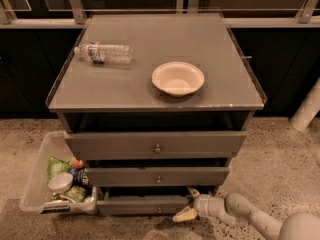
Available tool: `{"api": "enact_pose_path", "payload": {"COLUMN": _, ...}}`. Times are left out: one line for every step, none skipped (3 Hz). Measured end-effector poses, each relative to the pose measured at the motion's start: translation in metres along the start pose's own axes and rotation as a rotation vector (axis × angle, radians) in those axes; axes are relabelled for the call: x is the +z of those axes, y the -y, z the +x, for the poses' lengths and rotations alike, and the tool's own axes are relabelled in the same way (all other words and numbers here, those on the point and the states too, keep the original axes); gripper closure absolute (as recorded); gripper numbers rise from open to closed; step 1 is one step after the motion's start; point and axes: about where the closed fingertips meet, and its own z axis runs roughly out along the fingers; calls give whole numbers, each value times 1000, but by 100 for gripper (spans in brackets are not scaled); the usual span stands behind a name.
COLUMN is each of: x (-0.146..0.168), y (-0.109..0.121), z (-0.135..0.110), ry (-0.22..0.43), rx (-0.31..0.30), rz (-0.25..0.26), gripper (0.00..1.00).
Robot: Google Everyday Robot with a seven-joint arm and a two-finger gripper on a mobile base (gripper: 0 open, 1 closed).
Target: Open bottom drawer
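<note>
The bottom drawer [140, 204] is the lowest and narrowest grey front of the cabinet, with a small round knob [159, 209] at its centre. A dark gap shows above its front. My gripper [188, 204] is low at the right end of this drawer front, reaching in from the lower right. Its two cream fingers are spread: one finger [192, 192] is at the top edge of the drawer's right end, the other [183, 215] is below, in front of the drawer face. It holds nothing that I can see.
The middle drawer [157, 176] and the top drawer [156, 145] sit above. A plastic water bottle [104, 52] and a cream bowl [177, 78] lie on the cabinet top. A clear bin [37, 181] of snacks stands on the floor at the left.
</note>
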Motion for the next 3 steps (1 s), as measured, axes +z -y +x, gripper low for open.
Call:
{"api": "enact_pose_path", "payload": {"x": 9, "y": -12, "z": 21, "ry": -67, "rx": -11, "rz": -37, "gripper": 0}}
{"api": "enact_pose_path", "payload": {"x": 8, "y": -13, "z": 18, "ry": -67, "rx": -11, "rz": -37, "gripper": 0}}
{"api": "enact_pose_path", "payload": {"x": -7, "y": -41, "z": 28, "ry": -89, "rx": 72, "rz": -104, "gripper": 0}}
